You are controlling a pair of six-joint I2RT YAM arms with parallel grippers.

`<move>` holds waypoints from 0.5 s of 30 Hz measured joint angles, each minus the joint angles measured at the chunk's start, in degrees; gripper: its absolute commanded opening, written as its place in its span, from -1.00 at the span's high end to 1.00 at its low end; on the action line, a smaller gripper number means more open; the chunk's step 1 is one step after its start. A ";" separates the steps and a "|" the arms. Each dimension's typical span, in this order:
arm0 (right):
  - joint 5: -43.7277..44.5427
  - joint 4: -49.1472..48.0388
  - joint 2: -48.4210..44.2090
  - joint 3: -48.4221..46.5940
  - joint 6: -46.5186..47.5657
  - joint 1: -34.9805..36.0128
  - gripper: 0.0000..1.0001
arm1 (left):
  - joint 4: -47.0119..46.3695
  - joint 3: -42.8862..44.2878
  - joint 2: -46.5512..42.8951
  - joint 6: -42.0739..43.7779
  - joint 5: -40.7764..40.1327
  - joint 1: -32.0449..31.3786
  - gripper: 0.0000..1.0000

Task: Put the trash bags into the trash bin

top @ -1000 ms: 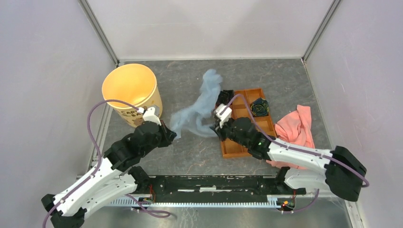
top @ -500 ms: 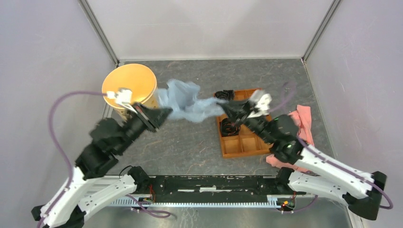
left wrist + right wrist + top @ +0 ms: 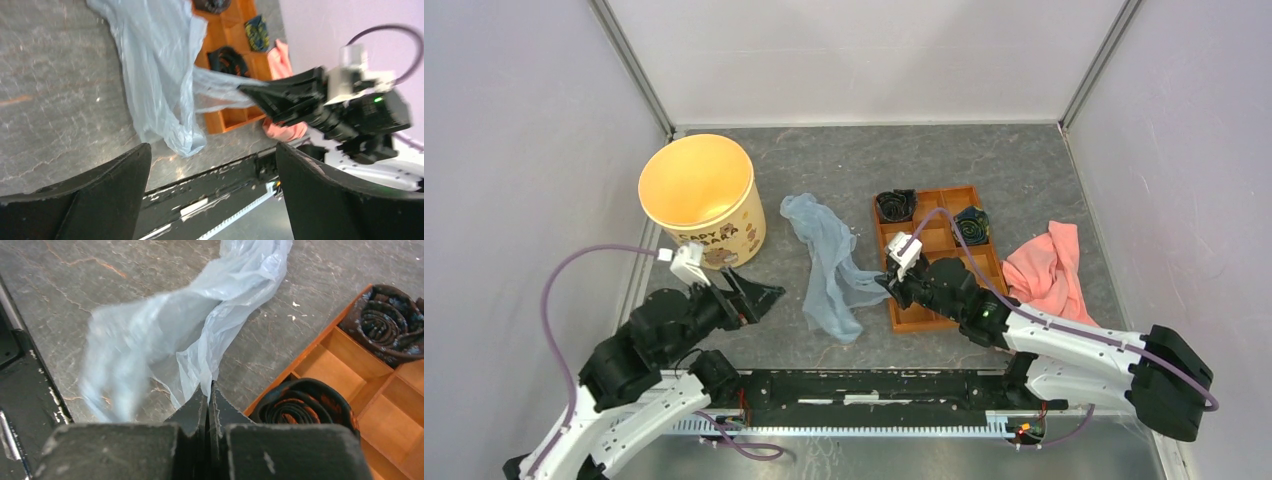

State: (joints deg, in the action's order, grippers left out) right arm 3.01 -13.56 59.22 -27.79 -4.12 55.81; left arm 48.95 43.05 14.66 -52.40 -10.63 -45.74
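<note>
Your left gripper (image 3: 756,290) gapes wide | your right gripper (image 3: 888,284) pinches the trash bag (image 3: 828,268) mid-table | trash bin (image 3: 700,192) stands far-left corner

L fingers (image 3: 95,200) wide, bag (image 3: 155,70) ahead

Robot lab enclosure: plain white walls (image 3: 854,60), metal corner posts (image 3: 633,68), grey marbled tabletop (image 3: 824,160).

Pale blue bag (image 3: 829,275); cream-yellow bin (image 3: 724,232), brown lettering; orange tray (image 3: 919,318).
</note>
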 measured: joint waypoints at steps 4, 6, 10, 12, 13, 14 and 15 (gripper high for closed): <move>-3.10 0.59 0.68 -1.20 -0.85 0.00 0.95 | 1.60 9.68 7.45 2.49 -1.27 0.00 -1.00; -4.04 1.20 0.79 -1.46 -1.81 0.00 0.94 | 1.53 13.53 14.29 5.18 -0.81 0.00 -1.00; -4.81 2.12 0.76 -2.08 -4.48 0.00 0.93 | -0.98 17.11 30.82 10.64 1.86 0.00 -0.93; -4.59 2.14 0.44 -2.12 -5.92 0.00 0.93 | -3.19 15.85 37.07 11.91 2.25 -0.35 -0.86; -4.48 2.16 0.09 -2.12 -6.75 0.00 0.93 | -4.50 14.45 39.23 11.98 2.01 -0.70 -0.82; -4.42 2.08 -0.24 -2.12 -7.37 0.00 0.93 | -5.22 12.96 40.41 11.96 1.62 -1.16 -0.77; -4.33 1.99 -0.66 -2.12 -8.09 0.00 0.92 | -5.99 11.21 40.94 11.91 0.74 -1.86 -0.71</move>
State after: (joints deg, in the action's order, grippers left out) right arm -1.32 -11.57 58.57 -29.91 -12.21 55.81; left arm 42.96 54.26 55.59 -40.49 -9.89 -47.59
